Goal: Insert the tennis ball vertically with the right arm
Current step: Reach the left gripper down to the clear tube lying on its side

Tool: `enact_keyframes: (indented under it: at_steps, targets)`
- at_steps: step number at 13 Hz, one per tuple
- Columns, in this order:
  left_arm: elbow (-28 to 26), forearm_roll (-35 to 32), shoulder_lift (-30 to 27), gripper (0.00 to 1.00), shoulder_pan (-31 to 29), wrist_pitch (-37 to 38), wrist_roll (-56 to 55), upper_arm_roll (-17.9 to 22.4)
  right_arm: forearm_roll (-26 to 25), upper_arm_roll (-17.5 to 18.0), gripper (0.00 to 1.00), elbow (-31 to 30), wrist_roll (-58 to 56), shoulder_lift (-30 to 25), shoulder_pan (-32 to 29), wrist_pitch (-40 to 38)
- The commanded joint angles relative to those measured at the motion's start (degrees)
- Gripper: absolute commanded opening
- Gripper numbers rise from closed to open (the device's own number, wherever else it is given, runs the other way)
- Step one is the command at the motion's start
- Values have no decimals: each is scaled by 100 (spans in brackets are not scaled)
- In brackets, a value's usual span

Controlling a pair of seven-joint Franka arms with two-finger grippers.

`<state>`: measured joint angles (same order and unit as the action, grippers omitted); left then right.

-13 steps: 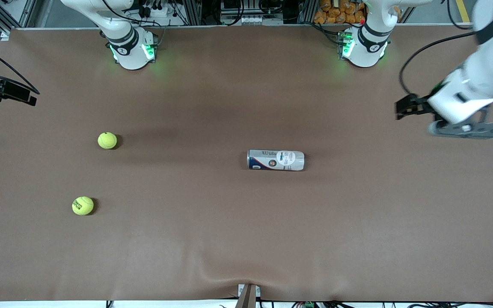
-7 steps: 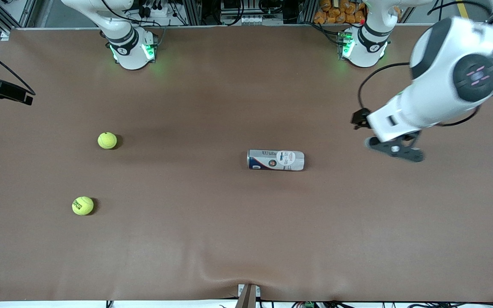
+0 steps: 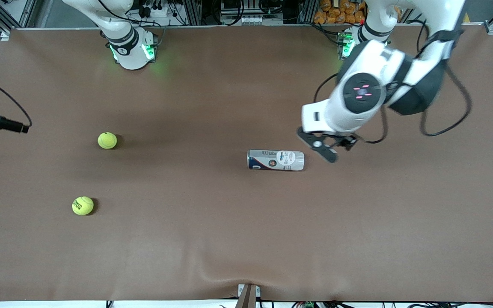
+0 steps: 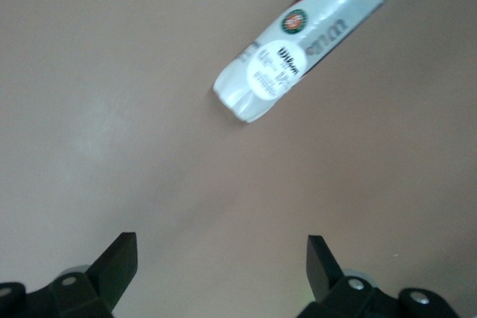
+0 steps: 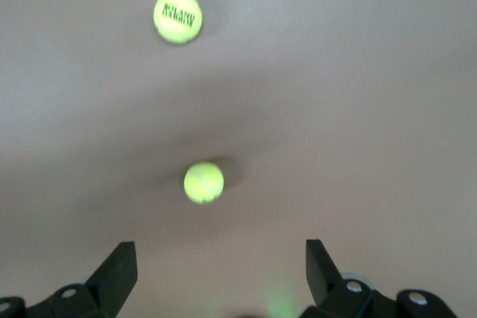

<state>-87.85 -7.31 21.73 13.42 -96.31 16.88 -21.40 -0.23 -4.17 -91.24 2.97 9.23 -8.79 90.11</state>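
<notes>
Nearest the front camera: the printed tennis ball (image 3: 83, 205) on the brown table (image 3: 238, 239), toward the right arm's end. The second, plainer ball (image 3: 107, 140) sits farther from the camera, well apart from the first. Both loose, nothing touching them.

Mid-table: the Wilson ball can (image 3: 275, 160) lies on its side, long axis running between the two arms' ends. Can't tell from here whether the mouth is capped.

The left gripper (image 3: 321, 147) hangs in the air just beside the can's end on the left arm's side, jaws spread wide, nothing held. Left wrist view confirms: fingertips (image 4: 119, 258) wide apart, can (image 4: 298, 46) ahead of them, not between them.

The right gripper (image 3: 17, 127) is out at the table edge on the right arm's end, over bare table, near neither ball. Right wrist view shows its fingertips (image 5: 121, 260) fully spread, empty, both balls ahead on the table, the plain one (image 5: 203, 182) closer to it.

Step, my read: setup. The can has to be stood upright before a vertical insert works, and the left arm looks lined up for that. Next: left straddles the can body and closes, then tips it up. Risk is the can rolling off. The right arm still needs to pick a ball.
</notes>
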Motion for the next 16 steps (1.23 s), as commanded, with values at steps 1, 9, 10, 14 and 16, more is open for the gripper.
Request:
enact_keyframes:
  at_steps: [1,9,10,14,16]
  targets:
    - [67,-341,445,100,73,-719,1854,5,84,101,100,45,11,236,-210,531]
    - [-39,-657,1132,100,712,-1733,2557,5,102,110,100,-350,2,413,-97,973]
    - [-109,-701,1132,100,819,-1742,2548,13,102,110,100,-377,2,405,-97,982]
    - [-153,-1246,1439,100,898,-1786,2417,13,102,118,100,-770,2,169,140,1104]
    - [-197,-1368,1501,100,995,-1821,2390,13,102,118,100,-1533,19,-209,342,1551]
